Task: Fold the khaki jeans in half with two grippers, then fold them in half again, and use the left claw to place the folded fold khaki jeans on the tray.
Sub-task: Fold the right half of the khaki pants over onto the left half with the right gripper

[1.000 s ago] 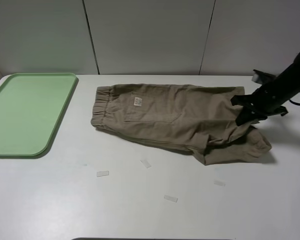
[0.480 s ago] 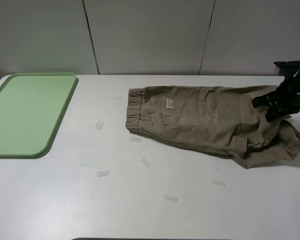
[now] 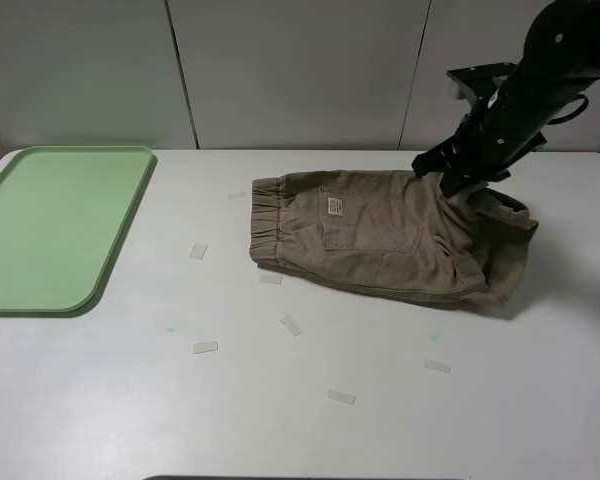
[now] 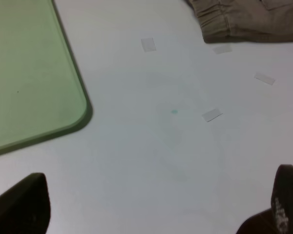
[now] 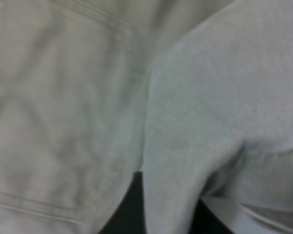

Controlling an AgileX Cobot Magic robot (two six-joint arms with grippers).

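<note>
We see the right gripper (image 3: 452, 182) pinched shut on the leg end of the khaki jeans (image 3: 380, 235) — cloth lifted there, the rest lying on the table (image 3: 280, 420) right of the tray (image 3: 40, 230). Our left gripper (image 4: 151, 204) hangs spread wide — holding nothing.

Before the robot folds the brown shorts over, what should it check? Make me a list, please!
1. Right jaws shut on the leg end of the tan-khaki cotton shorts: ok.
2. Leg end lifted off the white table: ok.
3. Left jaws open: ok.
4. Left jaws close to the waistband: not ok, they hover over table beside the pale-green rectangular plastic tray.
5. Shorts smooth: not ok, bunched at the lifted end.
6. Both cloth layers gripped: cannot tell.
</note>
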